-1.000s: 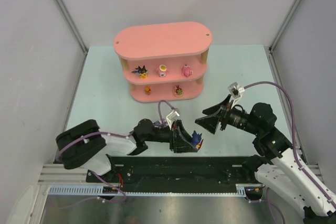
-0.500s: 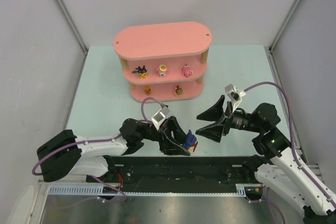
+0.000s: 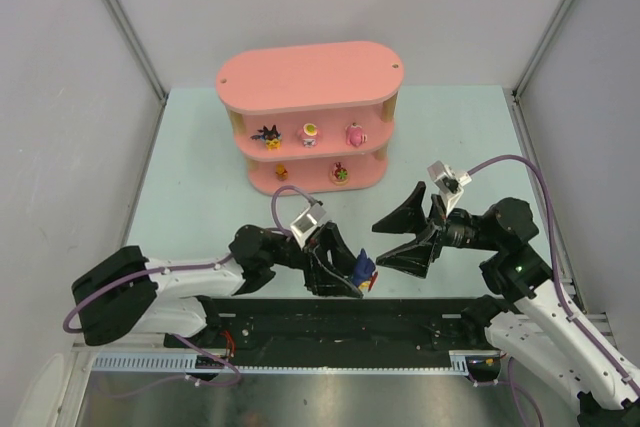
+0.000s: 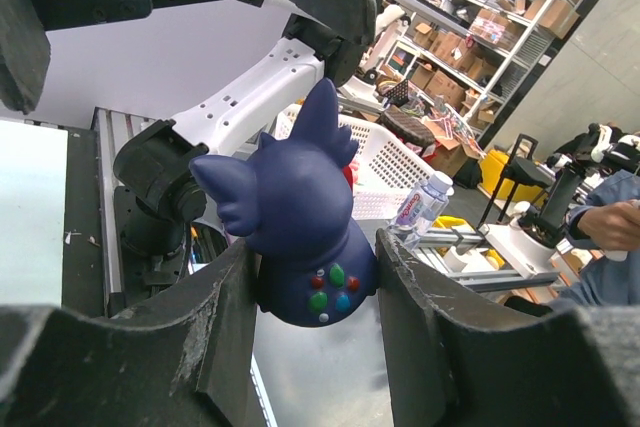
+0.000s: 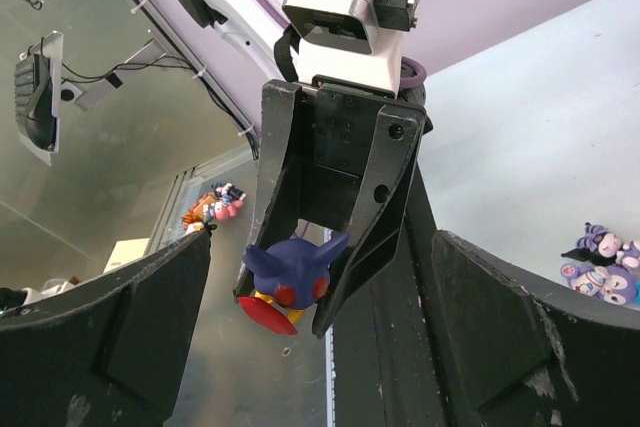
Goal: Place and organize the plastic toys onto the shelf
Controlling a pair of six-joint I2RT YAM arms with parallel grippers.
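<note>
Top external view: the left gripper [image 3: 362, 275] is clamped on the blue rabbit toy [image 3: 366, 267] and holds it above the near edge of the table [image 3: 200, 187], slightly right of centre. The left wrist view confirms both fingers [image 4: 225, 337] pressing the toy's sides. The right gripper [image 3: 378, 240] has its jaws spread wide with nothing gripped, and sits just right of the toy, facing it. The pink shelf [image 3: 305, 77] stands far centre. Its middle tier carries three figurines [image 3: 311, 132], and its bottom tier carries two more [image 3: 341, 174].
</note>
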